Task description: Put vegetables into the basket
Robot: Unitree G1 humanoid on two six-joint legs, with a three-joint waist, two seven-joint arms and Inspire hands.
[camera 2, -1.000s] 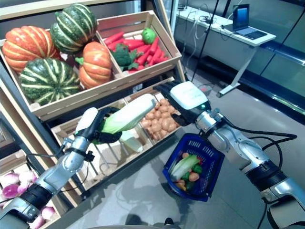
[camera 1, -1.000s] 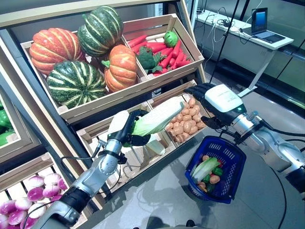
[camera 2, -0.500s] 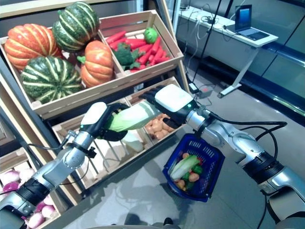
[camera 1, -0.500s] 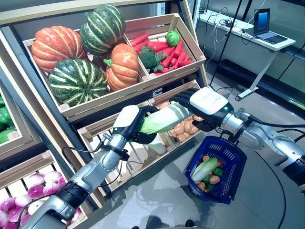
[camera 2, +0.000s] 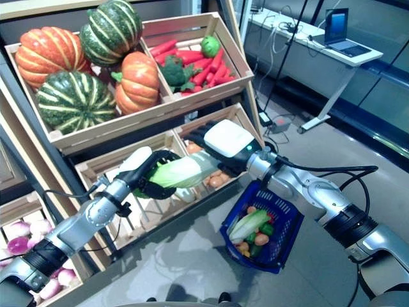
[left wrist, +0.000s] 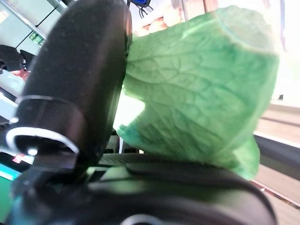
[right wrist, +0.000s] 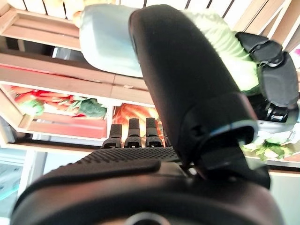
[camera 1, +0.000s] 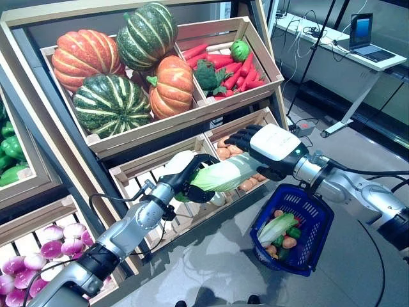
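My left hand is shut on the leafy end of a long pale green cabbage and holds it level in front of the stand's lower crates. Its own wrist view shows the cabbage clamped between thumb and fingers. My right hand lies over the cabbage's other end with straight fingers, its thumb against the cabbage. The blue basket stands on the floor to the right, below the right forearm. In it lie another pale green cabbage and small orange and green vegetables.
The tall wooden stand with sloping crates rises close on the left and behind both hands. A white desk with a laptop stands at the back right. Grey floor lies in front of the stand and around the basket.
My right hand has swung left from above the basket onto the free end of the cabbage. My left hand has brought the cabbage lower and a little to the right. The camera has shifted slightly.
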